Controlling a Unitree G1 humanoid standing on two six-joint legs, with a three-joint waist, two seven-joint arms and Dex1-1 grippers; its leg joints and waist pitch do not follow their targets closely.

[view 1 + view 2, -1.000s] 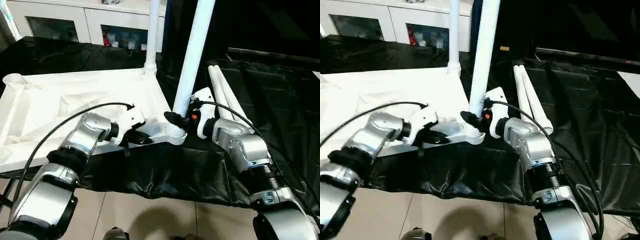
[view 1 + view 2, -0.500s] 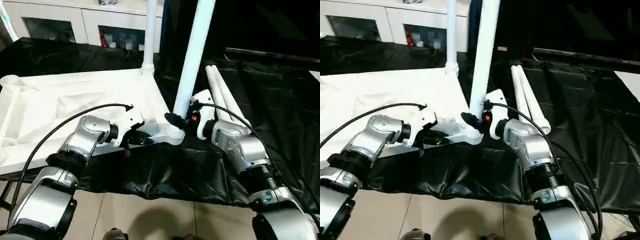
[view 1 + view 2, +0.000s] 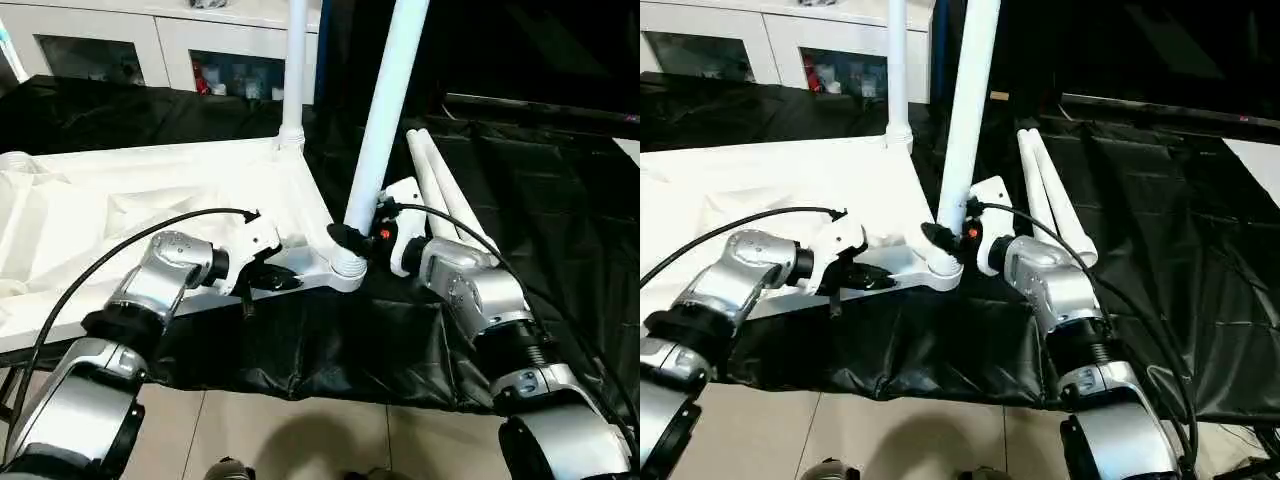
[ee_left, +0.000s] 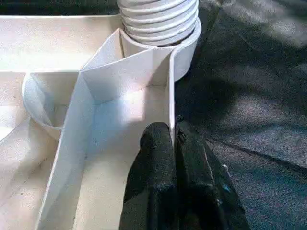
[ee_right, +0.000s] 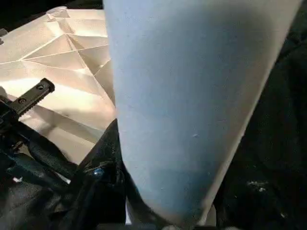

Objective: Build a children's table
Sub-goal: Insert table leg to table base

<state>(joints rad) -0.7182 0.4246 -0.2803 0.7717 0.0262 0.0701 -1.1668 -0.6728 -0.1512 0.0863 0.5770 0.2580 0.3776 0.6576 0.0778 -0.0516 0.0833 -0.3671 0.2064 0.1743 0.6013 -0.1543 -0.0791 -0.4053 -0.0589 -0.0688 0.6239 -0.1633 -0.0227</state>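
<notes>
The white table top (image 3: 120, 200) lies underside up on the black-covered work table. One leg (image 3: 293, 70) stands upright in its far corner socket. A second leg (image 3: 385, 110) stands slightly tilted in the near right corner socket (image 3: 345, 268), and my right gripper (image 3: 345, 238) is shut on it just above the ribbed end (image 4: 158, 19). My left gripper (image 3: 283, 281) is shut on the top's rim wall (image 4: 171, 96) beside that socket. Two more legs (image 3: 440, 190) lie side by side on the cloth to the right.
The black cloth (image 3: 330, 340) hangs over the work table's front edge, with floor tiles below. White cabinets (image 3: 150, 40) stand behind the table. A black cable (image 3: 120, 250) arcs from my left wrist over the table top.
The head camera has shifted a little, so the whole scene sits slightly differently. Both grippers keep their holds and the held leg stays in its socket.
</notes>
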